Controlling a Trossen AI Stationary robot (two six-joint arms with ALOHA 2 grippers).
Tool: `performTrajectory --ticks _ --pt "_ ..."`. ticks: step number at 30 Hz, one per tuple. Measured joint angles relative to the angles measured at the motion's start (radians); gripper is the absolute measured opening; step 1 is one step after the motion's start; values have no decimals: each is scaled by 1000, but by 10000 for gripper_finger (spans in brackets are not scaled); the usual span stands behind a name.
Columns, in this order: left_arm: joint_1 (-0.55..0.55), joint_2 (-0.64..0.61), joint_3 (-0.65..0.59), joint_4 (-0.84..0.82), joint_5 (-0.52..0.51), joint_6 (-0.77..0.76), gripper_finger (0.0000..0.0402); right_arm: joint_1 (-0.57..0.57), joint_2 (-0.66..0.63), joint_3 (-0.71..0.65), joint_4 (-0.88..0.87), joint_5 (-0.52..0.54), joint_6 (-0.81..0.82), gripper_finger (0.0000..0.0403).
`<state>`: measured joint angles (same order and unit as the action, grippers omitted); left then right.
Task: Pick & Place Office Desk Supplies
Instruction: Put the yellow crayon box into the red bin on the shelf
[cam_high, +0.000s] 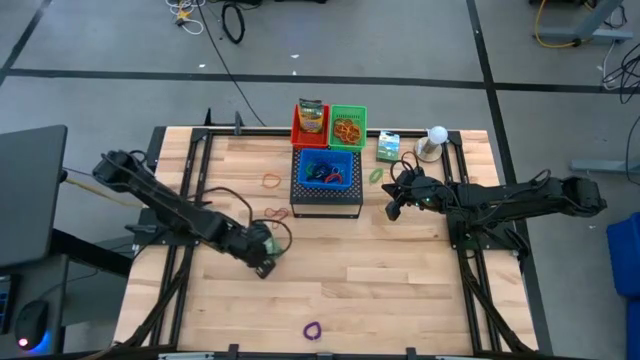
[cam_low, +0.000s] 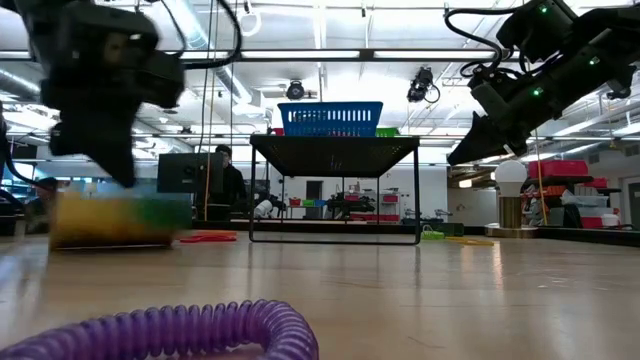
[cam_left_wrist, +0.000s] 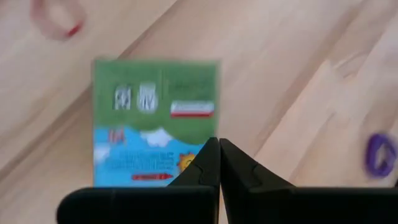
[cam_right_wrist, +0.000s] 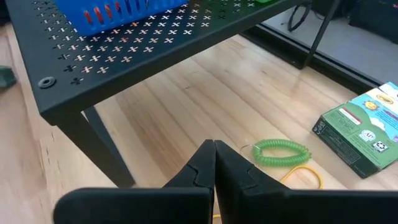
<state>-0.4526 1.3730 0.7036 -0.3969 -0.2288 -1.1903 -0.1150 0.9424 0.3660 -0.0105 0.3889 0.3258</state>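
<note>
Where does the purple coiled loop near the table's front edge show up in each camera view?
High view: purple coiled plastic loop, bottom centre, on bare wood.
Low view: huge in the foreground.
Left wrist view: at the right edge.
Right wrist view: not in it.
Shared landmark: black perforated metal stand.

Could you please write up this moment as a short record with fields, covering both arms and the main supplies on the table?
left pincer: shut, empty, over a green-white box on the near-left wood
right pincer: shut, empty, raised right of the black perforated stand
bins: blue on the stand; red and green behind it
second green-white box: far right, beside the white ball
green coil loop: on wood ahead of the right pincer
purple coil loop: near table edge
</note>
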Motion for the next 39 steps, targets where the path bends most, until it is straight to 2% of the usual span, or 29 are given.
performTrajectory --ticks 7,10,13,19,22,26,28,31,35,39 --pt "49 159 8 351 -86 49 1 0 0 0 0 -4 35 5" --pt "64 221 69 377 -84 169 2 0 0 0 0 -15 35 5" --pt "60 240 158 276 -40 281 14 0 0 0 0 -42 28 5" --pt "39 211 294 -187 -26 209 55 0 0 0 0 -75 24 5" --pt "38 189 292 -347 -14 122 47 0 0 0 -1 -75 14 5" --pt "38 161 293 -557 -27 52 8 1 0 0 0 -75 8 5" --pt "36 158 292 -645 -34 32 6 0 0 0 0 -75 8 5" --pt "34 156 244 -622 -12 27 6 0 0 0 0 -75 7 5" --pt "32 156 124 -459 52 4 5 0 0 0 0 -75 6 5" --pt "31 157 66 -429 57 -60 5 0 0 0 0 -75 4 5"
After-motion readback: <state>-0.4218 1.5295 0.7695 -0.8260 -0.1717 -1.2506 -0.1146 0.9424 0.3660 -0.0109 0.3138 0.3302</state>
